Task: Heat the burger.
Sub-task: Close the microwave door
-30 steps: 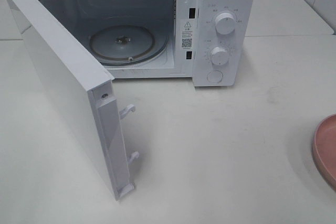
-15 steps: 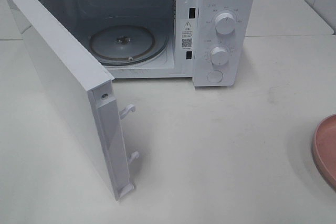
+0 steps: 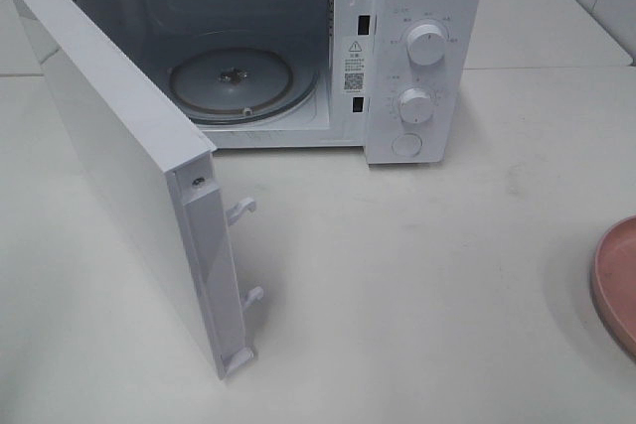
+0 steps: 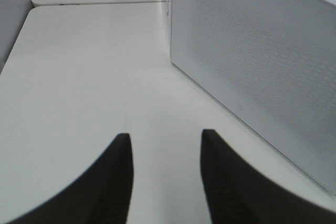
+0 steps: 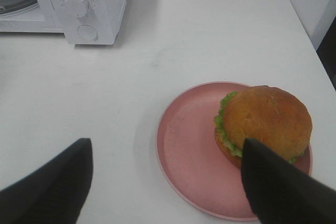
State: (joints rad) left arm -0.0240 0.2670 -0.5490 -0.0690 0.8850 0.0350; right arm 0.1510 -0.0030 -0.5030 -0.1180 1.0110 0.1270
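White microwave (image 3: 417, 7), pink plate (image 5: 189, 150), golden-brown burger (image 5: 268, 119) with seemingly green frill.

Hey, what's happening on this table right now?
Nothing is being held yet. The microwave stands with its door swung wide open and only the glass turntable inside. The burger sits on a pink plate off to the right. The right pincer hovers open above the plate; the left pincer is empty beside the door.

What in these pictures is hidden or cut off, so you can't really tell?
- Burger: missing from the high view; beyond its right edge.
- Pink plate: cut by that edge.
- Burger's near side: right wrist view, behind an end effector finger.
- Microwave dial labels: too small.
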